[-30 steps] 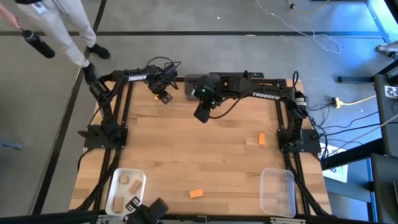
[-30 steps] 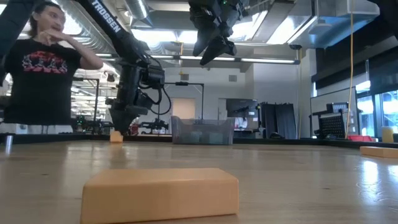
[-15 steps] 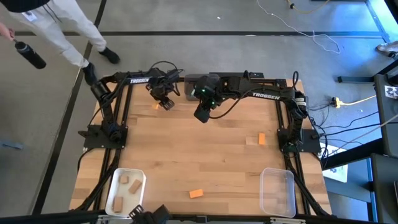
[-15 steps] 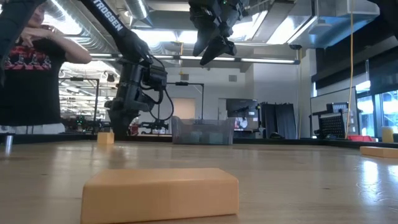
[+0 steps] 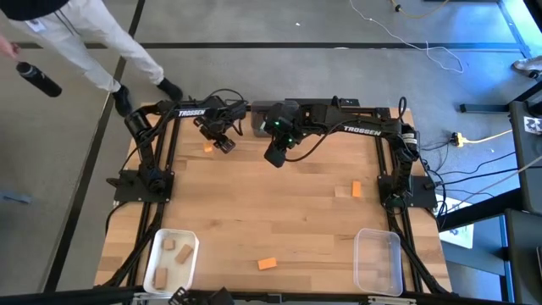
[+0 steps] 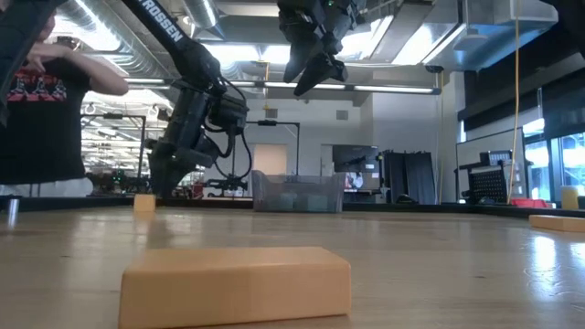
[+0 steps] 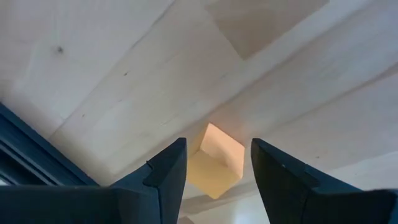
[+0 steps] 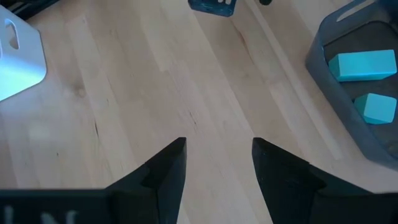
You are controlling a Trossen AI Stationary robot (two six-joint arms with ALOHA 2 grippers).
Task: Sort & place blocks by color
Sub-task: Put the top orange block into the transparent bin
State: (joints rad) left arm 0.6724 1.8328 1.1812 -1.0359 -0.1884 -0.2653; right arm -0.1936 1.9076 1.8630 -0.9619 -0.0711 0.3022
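A pale tan block [image 7: 214, 163] lies on the table near the far left corner, also seen in the high view [image 5: 208, 146] and the low view [image 6: 143, 203]. My left gripper [image 7: 219, 148] is open, low and tilted, with a finger on either side of that block. My right gripper [image 5: 275, 158] is open and hangs high over the far middle of the table [image 6: 311, 78], holding nothing. Two orange blocks [image 5: 356, 189] [image 5: 268, 263] and another tan block [image 5: 341, 191] lie on the table. Two teal blocks [image 8: 362, 64] sit in the dark grey bin [image 5: 264, 112]. My left gripper comes at the tan block slanting down from the far right, one finger [image 7: 168, 171] on each side of it. The block rests flat on the table. Whether a finger touches its side [image 7: 193, 168], I cannot tell.
A white bin [image 5: 169, 258] holding tan blocks stands at the near left corner and a clear bin [image 5: 378, 258] at the near right. A person [image 5: 76, 34] walks beyond the table's far left corner. Bare wood spans the table's middle.
My left gripper has moved toward the table's left and near edges and tipped further over. The tan block, at first hidden under it in the high view, has slid along the table toward the left edge. The person has walked on.
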